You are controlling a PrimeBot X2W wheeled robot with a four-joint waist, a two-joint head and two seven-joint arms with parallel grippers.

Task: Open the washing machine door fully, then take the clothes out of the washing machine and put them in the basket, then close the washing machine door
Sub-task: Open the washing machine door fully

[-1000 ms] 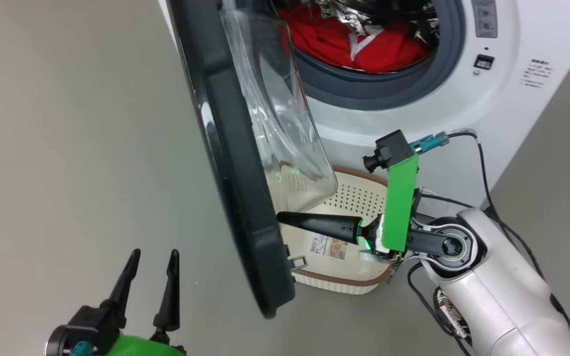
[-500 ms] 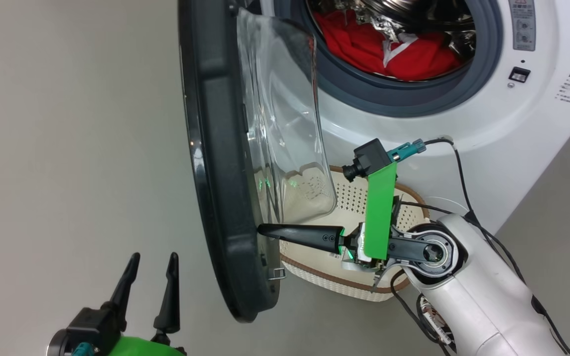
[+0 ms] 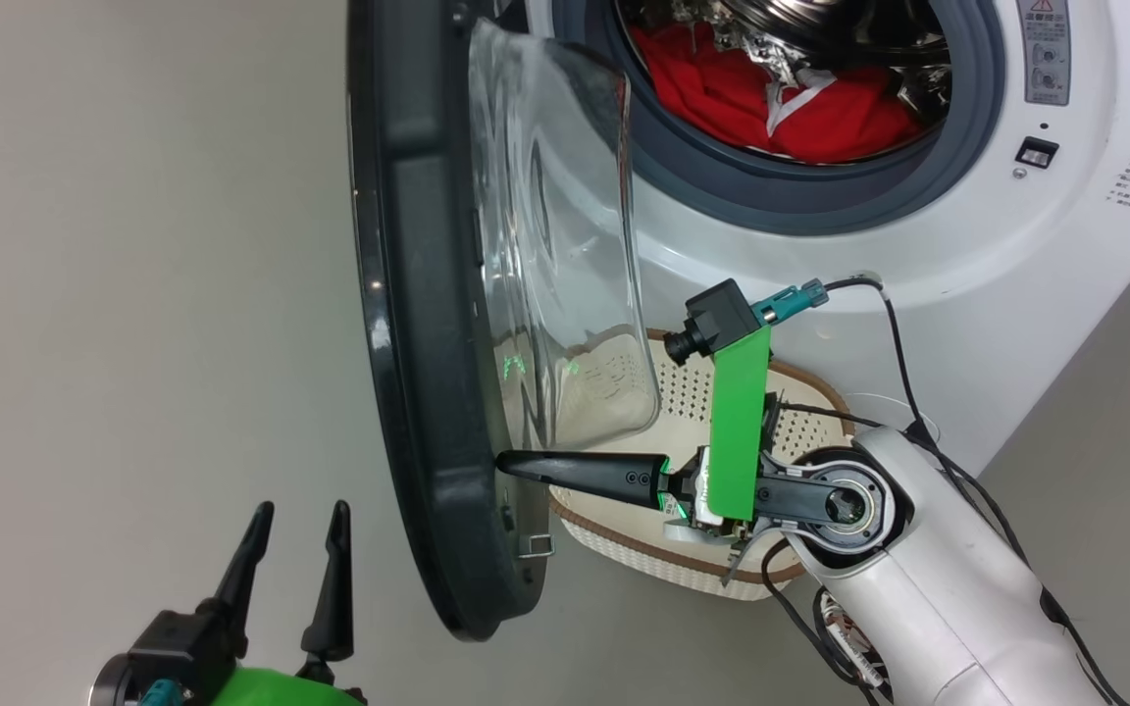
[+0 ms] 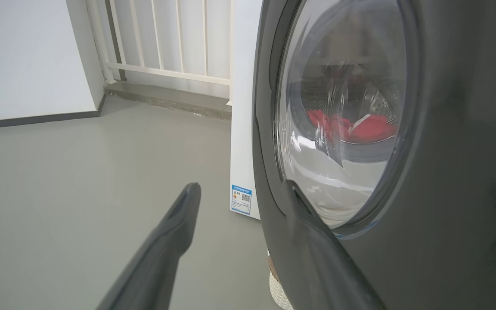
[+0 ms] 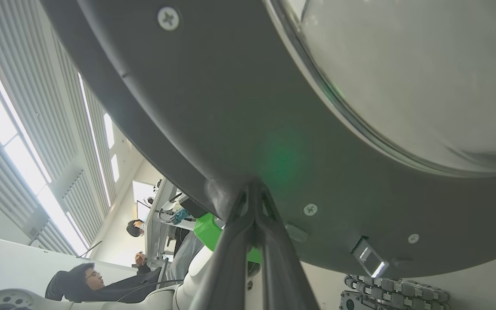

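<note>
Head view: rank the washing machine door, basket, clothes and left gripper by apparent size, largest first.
1. washing machine door
2. basket, partly hidden behind the door
3. clothes and left gripper look alike; the gripper is nearer, so unranked

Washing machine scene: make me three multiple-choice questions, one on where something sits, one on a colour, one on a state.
1. Where is the basket?
A) inside the drum
B) on the floor in front of the washing machine
C) on top of the machine

2. What colour are the clothes?
A) red with white trim
B) blue
C) yellow

3. How is the right tool?
A) wide open
B) shut on the clothes
C) shut, tips at the dark rim of the washing machine door

Answers: B, the head view shows it on the floor below the machine's opening; A, red fabric shows inside the machine; C, the right wrist view shows it closed against the rim.
</note>
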